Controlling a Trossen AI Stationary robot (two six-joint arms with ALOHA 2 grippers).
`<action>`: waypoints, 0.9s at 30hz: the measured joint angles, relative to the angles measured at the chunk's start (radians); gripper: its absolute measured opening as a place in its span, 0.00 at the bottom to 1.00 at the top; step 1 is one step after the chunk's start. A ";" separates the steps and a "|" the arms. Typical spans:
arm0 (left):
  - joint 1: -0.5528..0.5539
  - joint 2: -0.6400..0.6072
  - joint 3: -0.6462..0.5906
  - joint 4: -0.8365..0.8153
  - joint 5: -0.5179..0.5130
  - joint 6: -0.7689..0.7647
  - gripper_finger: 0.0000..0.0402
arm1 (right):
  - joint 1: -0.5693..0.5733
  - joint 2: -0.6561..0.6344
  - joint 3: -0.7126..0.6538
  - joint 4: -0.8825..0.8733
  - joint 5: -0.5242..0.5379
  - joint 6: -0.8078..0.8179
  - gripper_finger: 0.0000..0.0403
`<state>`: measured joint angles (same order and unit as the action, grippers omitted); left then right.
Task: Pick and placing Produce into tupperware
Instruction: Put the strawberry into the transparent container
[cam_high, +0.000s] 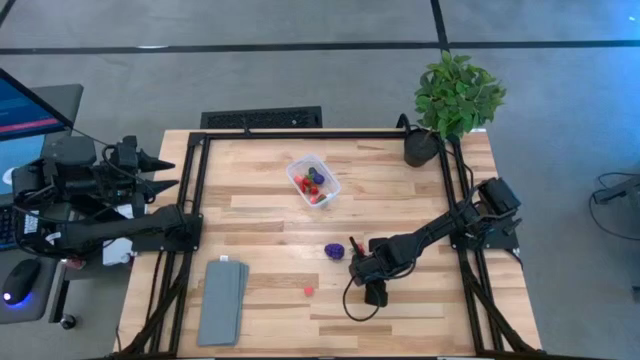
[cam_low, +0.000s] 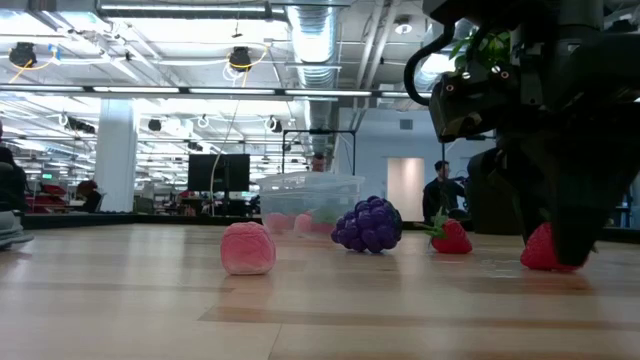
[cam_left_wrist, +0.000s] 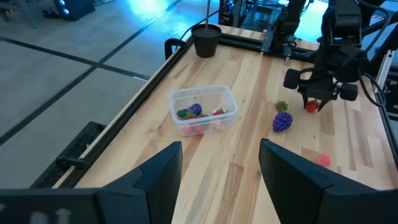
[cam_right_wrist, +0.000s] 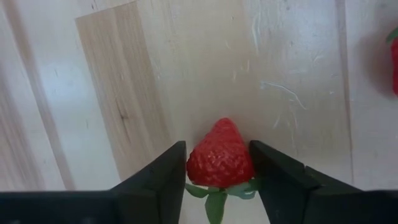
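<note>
While the strawberry (cam_right_wrist: 219, 155) sits on the tabletop (cam_high: 400, 200) a little right of the middle, toward the near edge, the right gripper (cam_right_wrist: 217, 165) brackets it, fingers on either flank; whether they press it I cannot tell. A sound grasp probably needs them squeezing evenly at the widest part, then lifting straight. The tupperware (cam_high: 313, 180) waits mid-table toward the far edge, with produce inside. The left gripper (cam_left_wrist: 221, 168) hangs parted beyond the left edge. No legible writing shows.
</note>
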<state>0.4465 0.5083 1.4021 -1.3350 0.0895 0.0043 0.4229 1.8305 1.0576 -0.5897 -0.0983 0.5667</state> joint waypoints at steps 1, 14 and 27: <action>0.000 0.000 0.000 0.000 0.000 0.000 0.50 | 0.000 0.000 0.000 0.000 0.000 0.000 0.52; 0.000 0.000 0.000 0.000 0.000 -0.001 0.50 | 0.000 0.000 0.000 0.000 -0.005 -0.001 0.50; 0.000 0.000 0.000 0.001 0.000 -0.004 0.50 | 0.000 0.000 0.000 0.000 -0.006 0.000 0.48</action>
<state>0.4462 0.5083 1.4021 -1.3342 0.0895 0.0002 0.4227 1.8301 1.0576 -0.5900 -0.1040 0.5663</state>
